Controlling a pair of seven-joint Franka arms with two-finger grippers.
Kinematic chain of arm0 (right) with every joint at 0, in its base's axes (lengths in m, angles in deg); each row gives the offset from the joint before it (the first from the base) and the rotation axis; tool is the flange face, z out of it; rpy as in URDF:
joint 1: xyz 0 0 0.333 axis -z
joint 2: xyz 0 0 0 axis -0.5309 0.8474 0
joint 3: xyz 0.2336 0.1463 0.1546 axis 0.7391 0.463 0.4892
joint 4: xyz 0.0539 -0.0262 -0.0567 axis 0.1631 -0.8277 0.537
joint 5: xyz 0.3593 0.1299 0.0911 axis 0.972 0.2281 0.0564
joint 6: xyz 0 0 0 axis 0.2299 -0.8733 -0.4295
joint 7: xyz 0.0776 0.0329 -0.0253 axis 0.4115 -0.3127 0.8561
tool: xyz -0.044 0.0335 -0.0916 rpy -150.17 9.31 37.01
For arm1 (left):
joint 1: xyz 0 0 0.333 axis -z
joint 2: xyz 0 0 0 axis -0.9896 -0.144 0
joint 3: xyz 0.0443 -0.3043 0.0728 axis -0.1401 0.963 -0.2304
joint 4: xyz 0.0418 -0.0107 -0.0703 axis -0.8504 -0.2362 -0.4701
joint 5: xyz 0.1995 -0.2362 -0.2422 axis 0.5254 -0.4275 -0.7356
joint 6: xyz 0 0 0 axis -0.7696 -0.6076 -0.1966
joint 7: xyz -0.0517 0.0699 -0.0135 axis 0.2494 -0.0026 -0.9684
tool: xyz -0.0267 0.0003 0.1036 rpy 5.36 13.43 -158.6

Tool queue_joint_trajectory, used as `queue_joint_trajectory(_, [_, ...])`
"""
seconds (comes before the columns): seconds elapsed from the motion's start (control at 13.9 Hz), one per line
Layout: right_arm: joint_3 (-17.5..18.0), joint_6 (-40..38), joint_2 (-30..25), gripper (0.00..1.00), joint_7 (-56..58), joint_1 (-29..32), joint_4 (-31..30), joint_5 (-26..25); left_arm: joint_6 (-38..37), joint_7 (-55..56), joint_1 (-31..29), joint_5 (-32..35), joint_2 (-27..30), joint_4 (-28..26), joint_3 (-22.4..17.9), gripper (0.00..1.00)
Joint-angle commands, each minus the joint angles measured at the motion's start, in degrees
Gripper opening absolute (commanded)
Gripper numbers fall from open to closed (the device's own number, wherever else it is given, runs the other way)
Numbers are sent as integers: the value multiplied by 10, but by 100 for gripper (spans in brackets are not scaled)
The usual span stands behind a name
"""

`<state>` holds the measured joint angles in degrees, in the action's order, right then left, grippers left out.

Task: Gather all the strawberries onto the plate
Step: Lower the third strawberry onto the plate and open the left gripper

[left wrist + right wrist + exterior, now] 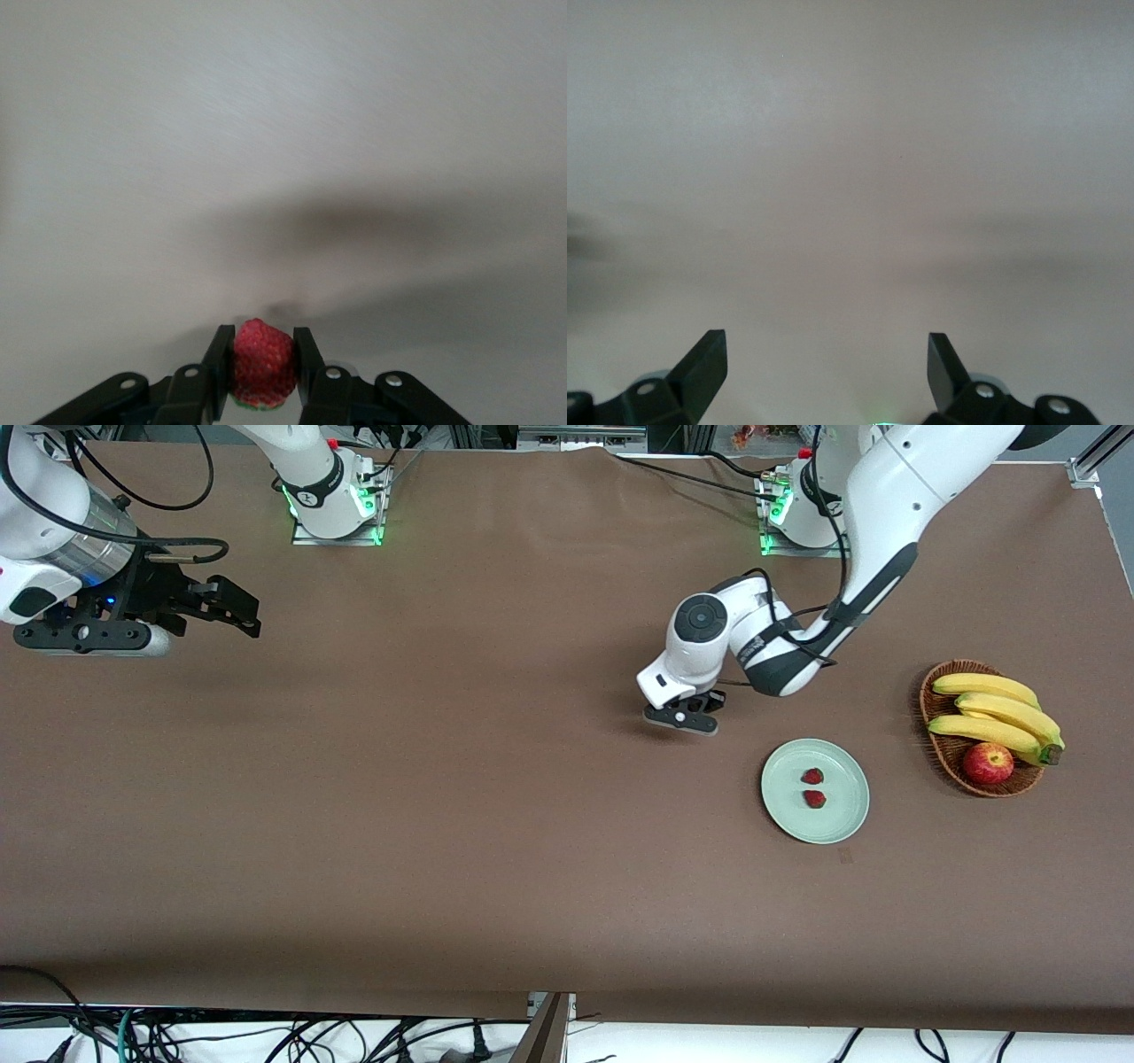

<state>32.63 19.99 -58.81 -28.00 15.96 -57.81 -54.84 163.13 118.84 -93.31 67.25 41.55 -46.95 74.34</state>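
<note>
strawberry: third one, pinched across its sides by the left gripper over bare tabletop beside the plate
feel: probably light, soft, bruises easily, so go gentle
other strawberries: two sit on the plate
right gripper: waiting, fingers spread wide

Left claw clamped, right claw agape

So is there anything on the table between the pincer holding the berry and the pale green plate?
No. In the front view, only bare brown tabletop lies between the left pincer, shut on a small red strawberry, and the round mint-green plate.
</note>
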Motion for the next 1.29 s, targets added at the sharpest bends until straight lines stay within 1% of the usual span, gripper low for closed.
queue_joint_trajectory(0.0, [4, 11, -8, 100, 9, 0, -11, -10, -90, -64, -39, 3, 28, 40, 38, 0])
queue_joint_trajectory(0.22, [4, 21, -4, 100, 9, -1, -10, -9, -175, -190, -53, 2, 27, 97, 43, 0])
queue_joint_trajectory(0.29, [4, 20, -5, 100, 9, -2, -10, -9, -190, -241, -64, 2, 26, 109, 42, 0])
queue_joint_trajectory(0.5, [2, 21, -5, 100, 9, -1, -7, -9, -191, -379, -116, 4, 23, 112, 35, 3])
queue_joint_trajectory(0.65, [2, 29, -3, 100, 9, -1, -8, -10, -158, -471, -159, 12, -14, 119, 33, 3])
queue_joint_trajectory(0.79, [2, 33, -1, 100, 8, 3, -8, -10, -116, -533, -169, 15, -35, 126, 25, 8])
queue_joint_trajectory(0.86, [1, 33, 1, 100, 8, 5, -8, -10, -104, -552, -168, 15, -39, 129, 19, 16])
queue_joint_trajectory(0.93, [-1, 33, 4, 100, 8, 5, -8, -10, -103, -555, -166, 15, -39, 130, 19, 51])
queue_joint_trajectory(1.0, [-1, 33, 4, 100, 8, 5, -8, -10, -103, -554, -167, 15, -39, 130, 19, 100])
queue_joint_trajectory(1.22, [2, 30, 4, 100, 8, -2, -7, -12, -109, -556, -172, 15, -31, 132, 19, 100])
